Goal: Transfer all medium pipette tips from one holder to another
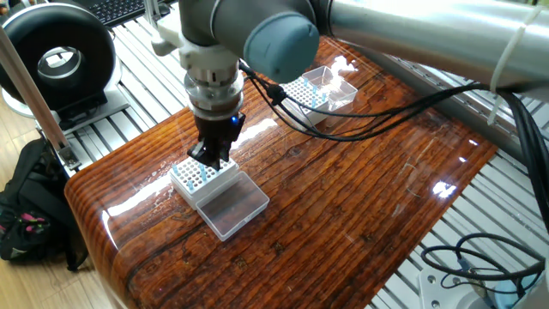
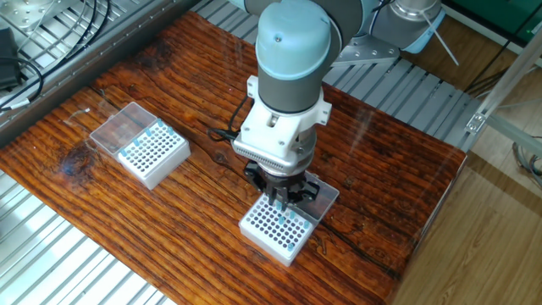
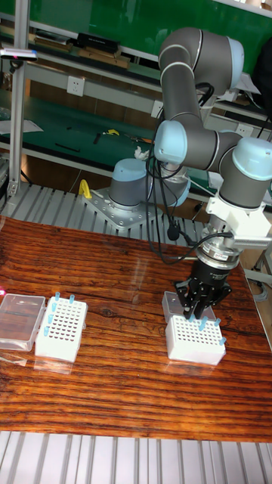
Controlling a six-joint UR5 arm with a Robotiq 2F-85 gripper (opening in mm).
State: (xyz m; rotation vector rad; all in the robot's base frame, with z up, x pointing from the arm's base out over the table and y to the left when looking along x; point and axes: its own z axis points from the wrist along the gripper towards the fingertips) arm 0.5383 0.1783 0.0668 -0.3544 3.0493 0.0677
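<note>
The wooden table carries two white tip racks, and the arm stands over the one nearer the table's rounded end. The gripper points straight down onto that near rack, its dark fingers low over the far edge of the grid, right beside the rack's clear lid, which lies open and flat on the wood against the rack. From where I stand the fingers look drawn close together, but the wrist hides the tips and I cannot tell whether they pinch anything or are simply closed. A few pale-blue pipette tips stand upright in this rack, most of them along the edge and corner by the fingers, poking up above the white grid. The other rack sits well apart from the near rack, toward the opposite end of the table, with its own clear lid folded open beside it. It also holds blue tips, a short line along one side and a couple at the corners, the rest of its holes showing dark and empty. A black cable hangs from the wrist and loops over the table between the two racks.
</note>
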